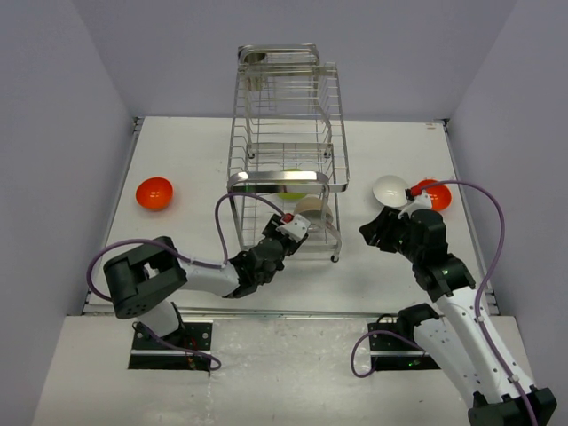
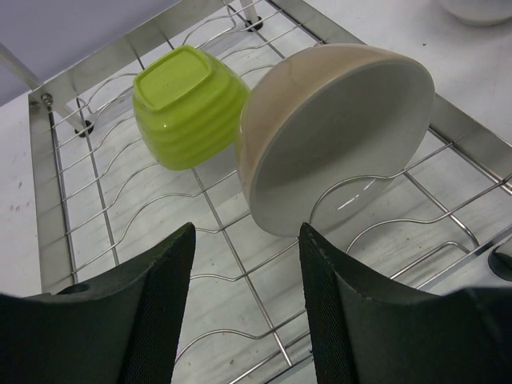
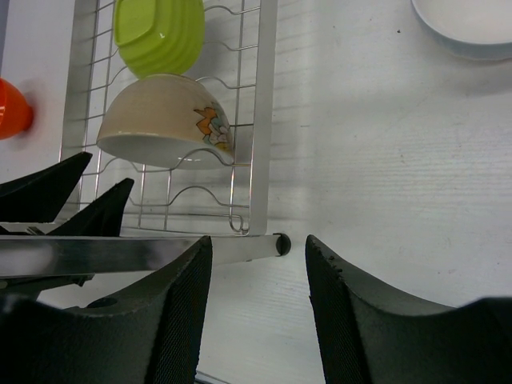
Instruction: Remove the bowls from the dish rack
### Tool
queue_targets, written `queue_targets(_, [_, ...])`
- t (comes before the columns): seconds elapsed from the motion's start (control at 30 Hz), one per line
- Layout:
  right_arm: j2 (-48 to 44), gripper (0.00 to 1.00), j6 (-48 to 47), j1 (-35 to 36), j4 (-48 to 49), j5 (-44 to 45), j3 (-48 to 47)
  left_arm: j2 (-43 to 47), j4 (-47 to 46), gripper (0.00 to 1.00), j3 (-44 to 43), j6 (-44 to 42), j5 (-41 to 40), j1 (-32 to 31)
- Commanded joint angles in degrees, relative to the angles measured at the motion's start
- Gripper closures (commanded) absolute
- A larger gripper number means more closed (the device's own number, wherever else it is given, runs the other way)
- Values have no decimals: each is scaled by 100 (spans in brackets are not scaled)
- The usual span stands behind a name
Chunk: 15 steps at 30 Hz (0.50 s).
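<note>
The chrome wire dish rack (image 1: 286,115) stands mid-table. On its bottom tier a beige bowl (image 2: 344,144) leans on edge beside a lime-green bowl (image 2: 188,104). My left gripper (image 2: 246,240) is open just in front of the beige bowl, its jaws empty and apart from the rim. The right gripper (image 3: 258,256) is open over bare table right of the rack's foot. Beside it a white bowl (image 1: 390,189) and an orange bowl (image 1: 435,193) rest on the table. Another orange bowl (image 1: 153,193) lies far left.
The rack's upper tier and rim (image 1: 280,182) overhang the bottom tier where my left gripper (image 1: 297,232) reaches in. The rack's front rail and foot (image 3: 278,244) lie close to my right gripper. Purple walls enclose the white table (image 1: 195,160) on three sides.
</note>
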<state>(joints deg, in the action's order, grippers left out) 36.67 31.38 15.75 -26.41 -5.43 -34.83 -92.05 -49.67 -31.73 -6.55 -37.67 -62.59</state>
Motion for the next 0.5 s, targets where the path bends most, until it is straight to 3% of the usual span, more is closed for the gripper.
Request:
queue_targets(0.0, [-89, 48, -105, 16, -48, 95, -279, -32, -473, 44, -194, 66, 49, 141])
queue_targets(0.47, [-45, 48, -158, 25, -57, 60, -323, -190, -799, 45, -325, 4, 181, 247])
